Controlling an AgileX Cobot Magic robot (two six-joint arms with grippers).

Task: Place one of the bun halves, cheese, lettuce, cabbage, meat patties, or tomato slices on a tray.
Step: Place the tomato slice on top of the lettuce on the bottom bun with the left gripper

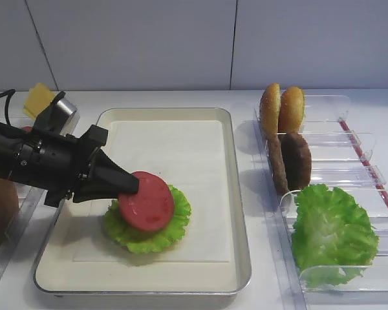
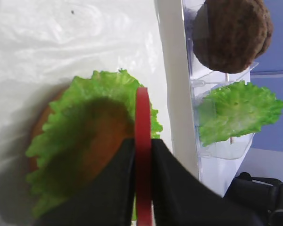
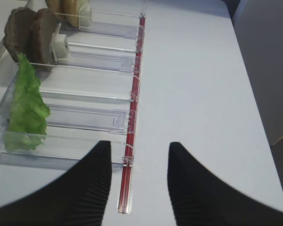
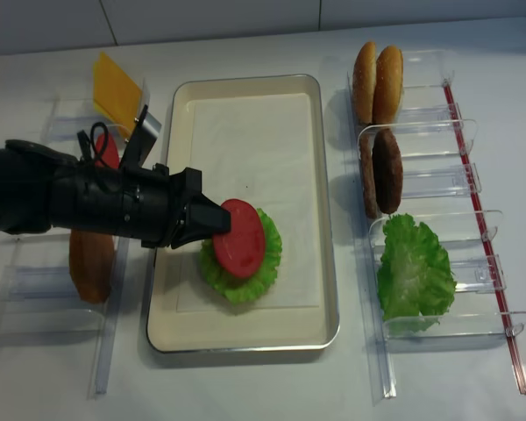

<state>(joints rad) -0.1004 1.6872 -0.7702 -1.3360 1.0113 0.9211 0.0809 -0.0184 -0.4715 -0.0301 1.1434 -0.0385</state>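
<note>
Left wrist: bun (image 2: pixel 37 127) mostly hidden under lettuce (image 2: pixel 99 94).

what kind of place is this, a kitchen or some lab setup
Most likely a lab mock-up of a burger station, not a working kitchen. A cream tray sits on a plain white table between clear bins holding upright buns, patties and lettuce, and a robot tool grips a tomato slice.

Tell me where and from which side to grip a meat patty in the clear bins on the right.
Judging by its pose, grip the nearer meat patty by its top edge, coming from above. It stands on edge in the clear bin, beside a second patty, so only its rim is exposed and its flat faces offer the jaws opposing surfaces. The bin walls look likely to block a sideways approach.
</note>
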